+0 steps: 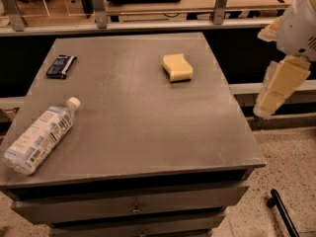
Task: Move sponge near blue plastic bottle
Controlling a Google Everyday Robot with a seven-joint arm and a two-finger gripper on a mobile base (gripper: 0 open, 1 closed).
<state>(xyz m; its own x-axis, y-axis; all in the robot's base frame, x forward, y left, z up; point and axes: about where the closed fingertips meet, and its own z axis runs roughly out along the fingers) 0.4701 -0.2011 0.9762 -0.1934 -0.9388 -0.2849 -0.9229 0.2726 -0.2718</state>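
Observation:
The sponge [177,67] is a pale yellow block with wavy edges, lying on the grey table [143,122] at the back, right of centre. The blue plastic bottle [39,135] lies on its side at the table's front left corner, with its white cap pointing to the back right. My gripper [277,87] hangs in the air off the table's right edge, to the right of the sponge and well apart from it. It holds nothing that I can see.
A small dark blue flat packet [61,65] lies at the table's back left. A railing with metal posts [220,4] runs behind the table. Drawers [133,209] sit under the tabletop. A black bar [281,212] lies on the speckled floor at the right.

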